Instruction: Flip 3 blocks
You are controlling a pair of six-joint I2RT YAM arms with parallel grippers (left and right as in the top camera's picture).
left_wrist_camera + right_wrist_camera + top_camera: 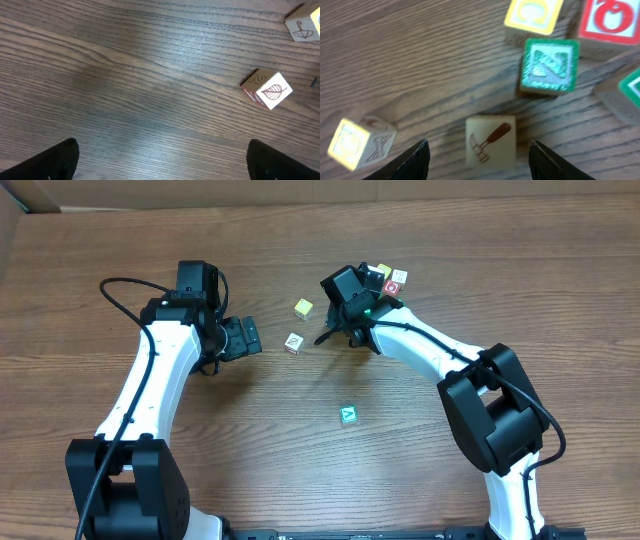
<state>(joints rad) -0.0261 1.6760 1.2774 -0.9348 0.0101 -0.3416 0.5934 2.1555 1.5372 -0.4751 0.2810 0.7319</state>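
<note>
Step in hand, my read: the right arm is lining up a grab on one of the three. The right claw (479, 149) is released, jaws standing either side of the hammer block (490, 140), white face with a brown hammer up. There's a gap on both sides, smaller on the right in the wrist view, so no contact yet. Can't tell from that view whether the fingertips are down at block height or above it. Overhead doesn't show this block; the wrist hides it. Crowded spot: green N block (549, 65) just beyond it, near but apart, red block (607, 20) and a yellow block (534, 15) further back, and a yellow-faced X block (360, 142) off to the left. The left claw (162, 162) is wide open over bare desk (250, 470), holding nothing. The leaf block (270, 90) lies ahead and to its right, clear of the fingers. The teal block (348, 415) sits alone mid-desk, well apart from both arms. Progress: can't judge how many are flipped from the faces alone; none is in a grip now. Next move calls for: centre on the hammer block, drop if needed, clench on two side faces, lift slightly, roll the wrist to bring another face up, and set down clear of the green N block. Risks: a finger clipping the green neighbour, or the tiny block squirting out as the jaws bite.
</note>
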